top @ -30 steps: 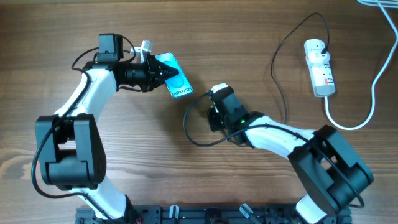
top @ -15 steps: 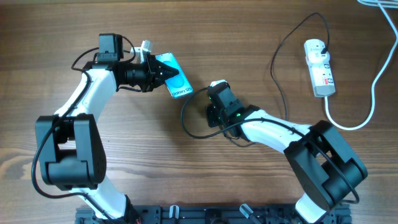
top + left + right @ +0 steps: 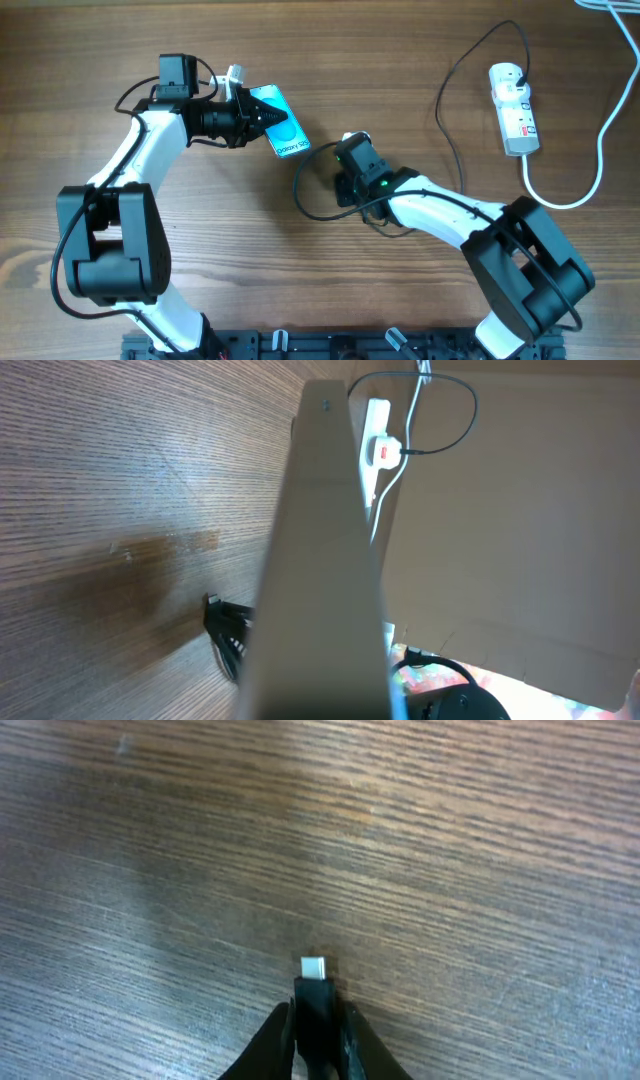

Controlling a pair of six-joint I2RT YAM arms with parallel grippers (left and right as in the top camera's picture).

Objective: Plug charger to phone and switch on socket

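Observation:
The phone (image 3: 283,122), teal screen with dark text, is held tilted above the table by my left gripper (image 3: 262,116), which is shut on the middle of its long side. In the left wrist view the phone's pale edge (image 3: 320,560) fills the middle and hides the fingers. My right gripper (image 3: 347,158) is closing on the charger plug (image 3: 313,995), whose silver tip points forward over the wood. It sits just right of and below the phone's lower end. The thin black charger cable (image 3: 450,110) loops back to the white socket (image 3: 513,122) at the far right.
The socket's thick white cord (image 3: 600,150) curves along the right edge of the table. My right arm's own cable forms a loop (image 3: 305,200) left of my right wrist. The socket also shows small in the left wrist view (image 3: 378,450).
My right gripper turned slightly but barely moved. The cable loop shifted with it. The left arm and phone stayed still.

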